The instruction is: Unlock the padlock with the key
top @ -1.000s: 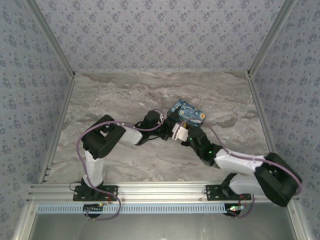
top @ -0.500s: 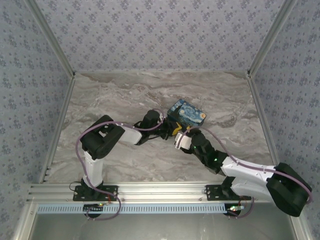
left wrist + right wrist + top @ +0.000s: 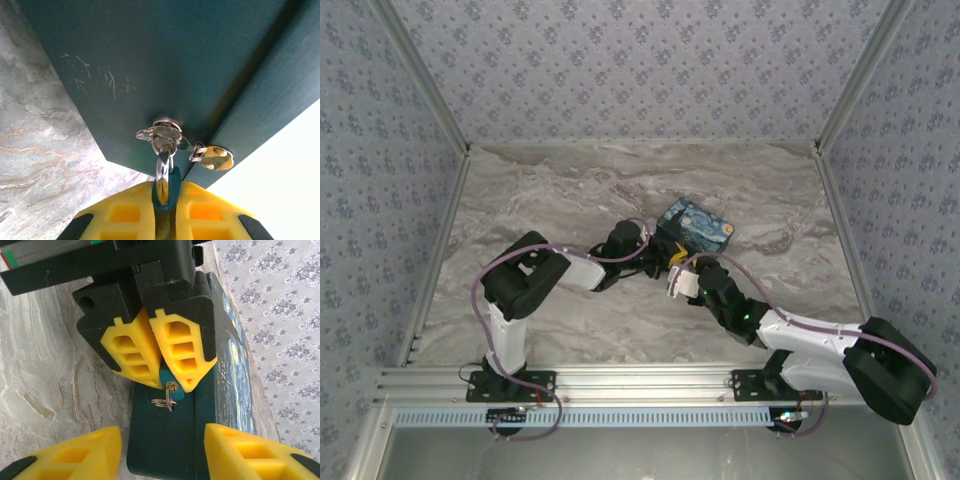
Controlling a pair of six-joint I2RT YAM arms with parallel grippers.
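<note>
The tiny teal padlock [image 3: 173,388] is pinched between the yellow fingers [image 3: 145,347] of my left gripper [image 3: 165,200], which is shut on it. Its silver shackle [image 3: 162,172] runs through the metal loop [image 3: 161,134] on the dark side of the starry-night box [image 3: 695,225]. A small key [image 3: 170,393] with a wire ring [image 3: 163,402] sticks out of the padlock's brass keyhole. My right gripper [image 3: 162,455] hangs just short of the key, open, with nothing between its yellow fingers [image 3: 75,455]. In the top view my left gripper [image 3: 660,258] and right gripper [image 3: 678,280] meet at the box's near corner.
The box stands on the marble tabletop [image 3: 550,190], right of centre. A brass latch piece [image 3: 214,157] hangs beside the loop. Patterned walls [image 3: 640,60] close in the back and both sides, with open marble to the left and behind the box.
My right gripper has pulled back a little from the padlock toward the near edge, leaving the key in the keyhole. Its jaws changed width. The left gripper kept still.
</note>
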